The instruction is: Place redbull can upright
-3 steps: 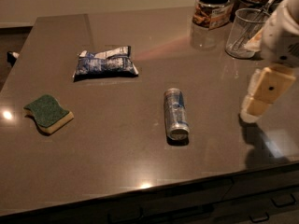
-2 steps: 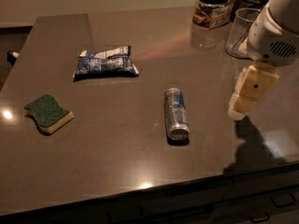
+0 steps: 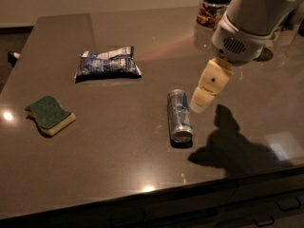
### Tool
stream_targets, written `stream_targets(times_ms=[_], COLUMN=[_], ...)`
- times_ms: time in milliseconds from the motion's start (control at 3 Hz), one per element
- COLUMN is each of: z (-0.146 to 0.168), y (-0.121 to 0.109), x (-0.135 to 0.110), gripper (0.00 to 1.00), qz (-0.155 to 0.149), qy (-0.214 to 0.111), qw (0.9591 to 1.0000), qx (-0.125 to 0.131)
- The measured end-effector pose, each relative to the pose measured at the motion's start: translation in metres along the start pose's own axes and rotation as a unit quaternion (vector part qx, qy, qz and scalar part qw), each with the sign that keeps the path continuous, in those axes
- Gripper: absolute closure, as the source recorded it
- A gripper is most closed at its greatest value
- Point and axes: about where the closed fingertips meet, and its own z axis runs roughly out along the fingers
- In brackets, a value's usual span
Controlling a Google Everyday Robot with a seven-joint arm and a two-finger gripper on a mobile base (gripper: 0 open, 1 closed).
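The redbull can [image 3: 179,115] lies on its side near the middle of the brown table [image 3: 118,151], silver and blue, one silver end facing the front edge. My gripper [image 3: 205,94] hangs from the white arm at the upper right. Its cream fingers point down and left, just right of the can's far end and above the table. It holds nothing.
A blue and white foil snack bag [image 3: 108,64] lies behind the can to the left. A green and yellow sponge [image 3: 49,114] lies at the left. A jar [image 3: 213,7] with a black lid stands at the back right. The table's front edge runs close below the can.
My arm and gripper have moved left, from the table's right side toward the can. The can, bag and sponge have not moved.
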Motion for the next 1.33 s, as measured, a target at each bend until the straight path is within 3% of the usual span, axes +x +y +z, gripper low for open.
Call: stream_targets(times_ms=[333,667,1000,1333], z=[0.018,0.031,0.049,0.062], y=[-0.006,-0.009,-0.003,0.004], x=[-0.018,-0.028,-0.032,-0.033], gripper=[0.00,0.00,0.00,0.00], qz=[0.087,0.166,0.260,0.302], qy=[-0.012,-0.021,-0.014,0.000], qw=[0.9961,0.9858,0.9654,0.9534], qx=[-0.012,-0.011,0.003,0.006])
